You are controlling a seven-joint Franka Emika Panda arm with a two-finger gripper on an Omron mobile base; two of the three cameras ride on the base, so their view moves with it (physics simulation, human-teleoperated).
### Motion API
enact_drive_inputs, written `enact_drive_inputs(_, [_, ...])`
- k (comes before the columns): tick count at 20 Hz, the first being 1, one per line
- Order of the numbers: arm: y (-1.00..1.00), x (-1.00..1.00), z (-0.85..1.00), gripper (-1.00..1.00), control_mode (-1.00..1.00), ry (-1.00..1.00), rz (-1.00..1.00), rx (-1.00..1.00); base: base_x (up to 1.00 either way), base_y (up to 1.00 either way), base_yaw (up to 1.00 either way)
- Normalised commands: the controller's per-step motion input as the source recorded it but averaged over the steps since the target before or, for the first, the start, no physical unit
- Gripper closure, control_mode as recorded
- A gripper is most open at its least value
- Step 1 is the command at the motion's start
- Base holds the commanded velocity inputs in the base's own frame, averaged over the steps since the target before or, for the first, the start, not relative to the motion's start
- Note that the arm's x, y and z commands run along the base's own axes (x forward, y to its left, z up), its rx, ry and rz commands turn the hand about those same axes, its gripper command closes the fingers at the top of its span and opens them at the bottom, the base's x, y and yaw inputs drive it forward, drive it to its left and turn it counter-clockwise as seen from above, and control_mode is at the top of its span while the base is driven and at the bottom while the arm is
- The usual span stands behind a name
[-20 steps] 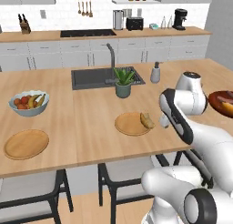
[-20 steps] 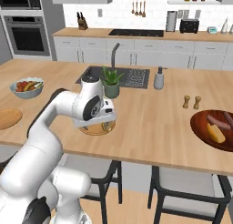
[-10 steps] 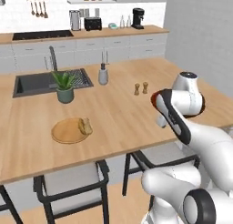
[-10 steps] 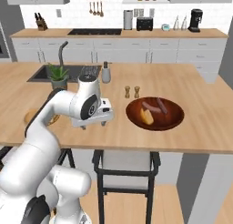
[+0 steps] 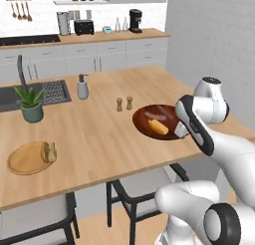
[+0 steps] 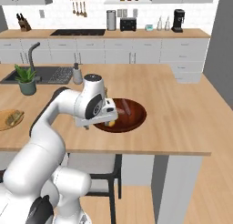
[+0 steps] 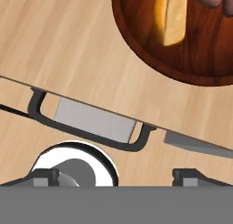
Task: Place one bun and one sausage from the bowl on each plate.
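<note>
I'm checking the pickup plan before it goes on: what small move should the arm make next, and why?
Probably ease the open gripper forward and down over the bowl. In the hand view its fingers hang above the counter edge, short of the bowl, where a bun and sausage lie. The plate already holds a bun, so the sausage seems the likely pick.

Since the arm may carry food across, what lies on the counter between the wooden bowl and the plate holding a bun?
In the left base view, bare wood counter lies between the bowl and the plate; the shakers stand farther back.
</note>
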Motion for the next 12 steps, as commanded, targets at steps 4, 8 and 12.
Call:
enact_drive_inputs(4, [0.0,0.0,0.0,-1.0,1.0,0.0,0.0,0.0,0.64,-0.25,0.0])
enact_drive_inputs(8, [-0.21,0.77,0.04,-1.0,-1.0,0.13,-0.02,0.0,0.0,0.0,0.0])
enact_drive_inputs(12, [0.06,1.0,-0.01,-1.0,-1.0,0.15,-0.06,-0.01,0.0,0.0,0.0])
